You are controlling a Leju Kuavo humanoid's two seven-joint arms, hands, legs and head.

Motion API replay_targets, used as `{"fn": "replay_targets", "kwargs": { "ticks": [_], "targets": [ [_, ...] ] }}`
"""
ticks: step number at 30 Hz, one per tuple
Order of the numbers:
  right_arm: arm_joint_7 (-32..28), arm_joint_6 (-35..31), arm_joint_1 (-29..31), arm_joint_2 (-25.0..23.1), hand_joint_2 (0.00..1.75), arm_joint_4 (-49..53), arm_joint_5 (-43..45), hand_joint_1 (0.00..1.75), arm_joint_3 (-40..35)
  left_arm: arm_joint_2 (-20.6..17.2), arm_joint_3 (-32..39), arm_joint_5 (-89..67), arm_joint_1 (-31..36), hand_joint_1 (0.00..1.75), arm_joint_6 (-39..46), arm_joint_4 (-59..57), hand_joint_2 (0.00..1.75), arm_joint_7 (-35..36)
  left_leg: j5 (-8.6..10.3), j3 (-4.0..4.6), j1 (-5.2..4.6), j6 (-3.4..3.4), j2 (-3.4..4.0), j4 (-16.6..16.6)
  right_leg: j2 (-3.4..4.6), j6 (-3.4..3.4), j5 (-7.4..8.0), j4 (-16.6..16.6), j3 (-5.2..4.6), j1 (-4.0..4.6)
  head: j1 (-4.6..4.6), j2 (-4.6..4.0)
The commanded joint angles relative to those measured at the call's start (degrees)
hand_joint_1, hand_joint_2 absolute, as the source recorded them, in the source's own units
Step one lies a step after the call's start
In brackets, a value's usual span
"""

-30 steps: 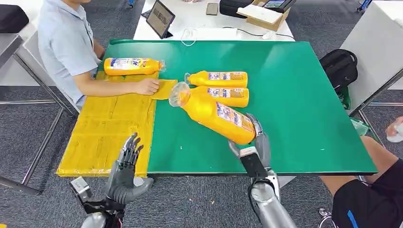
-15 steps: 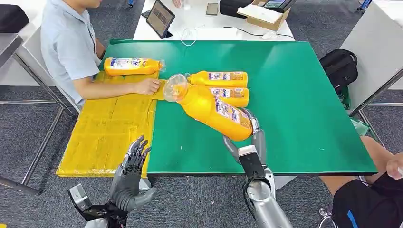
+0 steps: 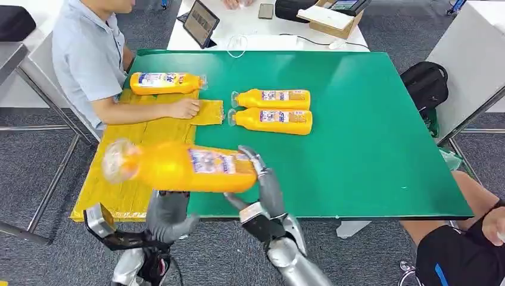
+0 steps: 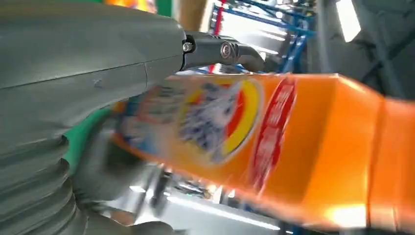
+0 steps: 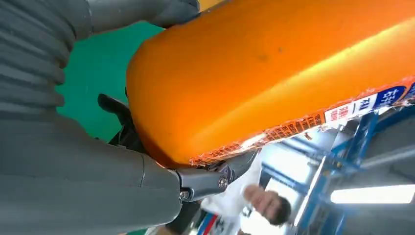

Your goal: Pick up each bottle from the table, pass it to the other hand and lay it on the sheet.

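Orange bottle [image 3: 178, 167] now carried level, well above the near table edge, cap end blurred and out over the yellow sheet [image 3: 128, 179] at about 9 o'clock. Gripped at its base end by right hand [image 3: 262, 185], fingers wrapped over the top and thumb beneath; same clamp seen close in the right wrist view, base of bottle [image 5: 274, 83] clear of the palm. Half a second ago held tilted over the middle of the green table [image 3: 369, 131], neck up near the two lying bottles; since swung toward 9 o'clock and raised toward the robot.

Left hand [image 3: 170, 214] raised from its earlier low, spread pose to just under the bottle's middle, fingers up against the underside; still open, not closed on it. Left wrist view blurred, label of bottle [image 4: 254, 132] right beside the thumb.

Two bottles [image 3: 273, 109] lying side by side at about 2 o'clock of the held one, unmoved. Another bottle [image 3: 164, 83] resting at the sheet's far end, unmoved. Seated person's hand [image 3: 183, 108] flat on the sheet, as before.
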State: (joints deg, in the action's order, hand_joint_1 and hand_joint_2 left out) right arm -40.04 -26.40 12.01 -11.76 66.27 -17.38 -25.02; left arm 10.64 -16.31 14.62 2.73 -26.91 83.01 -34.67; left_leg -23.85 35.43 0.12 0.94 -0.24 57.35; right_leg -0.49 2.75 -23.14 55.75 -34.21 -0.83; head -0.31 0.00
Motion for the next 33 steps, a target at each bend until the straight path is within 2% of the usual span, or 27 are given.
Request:
{"fn": "replay_targets", "kwargs": {
  "ticks": [1, 11, 18, 24, 25, 26, 27, 28, 29, 30, 32, 33],
  "targets": [
    [0.0, -0.5, 3.3, 0.0, 1.75, -7.8, 1.3, 1.75, -8.9, 0.4, -2.5, 1.4, 4.1, 0.0, 0.8, -2.8, 1.75, 0.2, -0.09, -0.26, 0.02, -0.04, 0.05, 0.0, 0.06, -0.09, -0.07, -0.1, 0.26, 0.03, -0.02, 0.0],
    [0.0, 0.9, 5.2, -2.0, 1.75, -14.3, 2.6, 1.75, -10.8, -1.2, -5.7, -7.3, 3.9, 0.0, 7.8, 2.9, 1.75, -4.3, -0.05, -0.13, 0.03, -0.05, 0.02, 0.0, 0.01, -0.08, -0.05, 0.0, 0.1, 0.04, -0.02, 0.0],
    [0.0, 1.2, 6.2, -1.9, 1.75, -14.9, 1.2, 1.75, -10.1, -2.0, -8.2, -11.6, 4.7, 0.0, 11.9, -0.2, 1.75, -5.3, -0.02, -0.11, 0.01, -0.03, -0.02, 0.0, -0.02, -0.06, -0.03, 0.0, 0.1, 0.02, -0.02, 0.0],
    [0.0, 0.9, 6.4, -1.9, 1.75, -15.3, 0.5, 1.75, -10.2, -2.2, -8.4, -11.6, 5.1, 0.0, 11.9, -0.7, 1.75, -5.3, -0.05, -0.15, 0.02, -0.05, -0.03, 0.0, -0.03, -0.08, -0.06, 0.0, 0.14, 0.03, -0.02, 0.0],
    [0.0, 1.1, 6.4, -2.0, 1.75, -15.5, 0.4, 1.75, -10.1, -2.2, -8.5, -11.1, 5.3, 0.07, 11.6, -0.9, 1.75, -5.1, -0.08, -0.25, 0.03, -0.07, -0.04, 0.0, -0.04, -0.12, -0.1, 0.0, 0.24, 0.04, 0.0, 0.0],
    [0.0, 1.1, 6.6, -1.9, 1.75, -15.7, 0.2, 1.75, -10.1, -2.4, -8.6, -10.3, 5.6, 0.49, 10.7, -1.3, 1.75, -4.3, -0.03, -0.12, 0.01, -0.04, -0.03, 0.0, -0.04, -0.07, -0.04, 0.0, 0.1, 0.02, -0.02, 0.0],
    [0.0, 1.1, 6.6, -2.0, 1.75, -15.8, 0.1, 1.75, -10.0, -2.4, -8.6, -9.8, 5.8, 1.48, 10.2, -1.6, 1.75, -3.8, -0.12, -0.3, 0.04, -0.07, -0.03, 0.0, -0.02, -0.14, -0.13, 0.0, 0.29, 0.05, -0.02, 0.0],
    [0.0, 0.9, 6.6, -1.9, 1.75, -15.9, -0.2, 1.75, -9.8, -2.5, -8.8, -8.8, 6.2, 1.69, 9.2, -2.4, 1.75, -2.4, -0.16, -0.42, 0.05, -0.09, -0.02, 0.0, -0.01, -0.17, -0.17, 0.0, 0.39, 0.07, -0.02, 0.0],
    [0.0, 0.5, 6.7, -1.8, 1.75, -16.0, -0.7, 1.75, -9.6, -2.5, -8.7, -6.7, 6.4, 1.73, 7.3, -3.2, 1.75, -1.2, -0.15, -0.34, 0.05, -0.08, -0.01, 0.0, 0.0, -0.15, -0.15, 0.0, 0.32, 0.06, -0.02, 0.0],
    [0.0, 0.0, 6.7, -1.8, 1.75, -16.1, -1.2, 1.75, -9.5, -2.5, -8.8, -4.4, 6.5, 1.69, 5.1, -3.9, 1.75, 0.2, -0.04, -0.18, 0.01, -0.05, -0.05, 0.0, -0.05, -0.08, -0.07, 0.0, 0.15, 0.02, -0.02, 0.0],
    [0.0, -0.4, 6.5, -1.6, 1.75, -16.0, -1.5, 1.71, -9.5, -2.6, -8.6, -3.2, 6.3, 1.75, 4.3, -4.3, 1.75, 1.0, -0.1, -0.35, 0.05, -0.07, -0.08, 0.0, -0.08, -0.13, -0.13, -0.1, 0.36, 0.06, -0.02, 0.0],
    [0.0, -0.8, 6.6, -1.7, 1.75, -16.5, -2.1, 1.34, -9.3, -2.6, -8.7, -1.9, 6.3, 1.75, 3.2, -4.6, 1.75, 2.2, -0.05, -0.25, 0.01, -0.05, -0.02, -0.1, -0.02, -0.09, -0.07, -0.1, 0.22, 0.02, -0.04, 0.0]
  ]
}}
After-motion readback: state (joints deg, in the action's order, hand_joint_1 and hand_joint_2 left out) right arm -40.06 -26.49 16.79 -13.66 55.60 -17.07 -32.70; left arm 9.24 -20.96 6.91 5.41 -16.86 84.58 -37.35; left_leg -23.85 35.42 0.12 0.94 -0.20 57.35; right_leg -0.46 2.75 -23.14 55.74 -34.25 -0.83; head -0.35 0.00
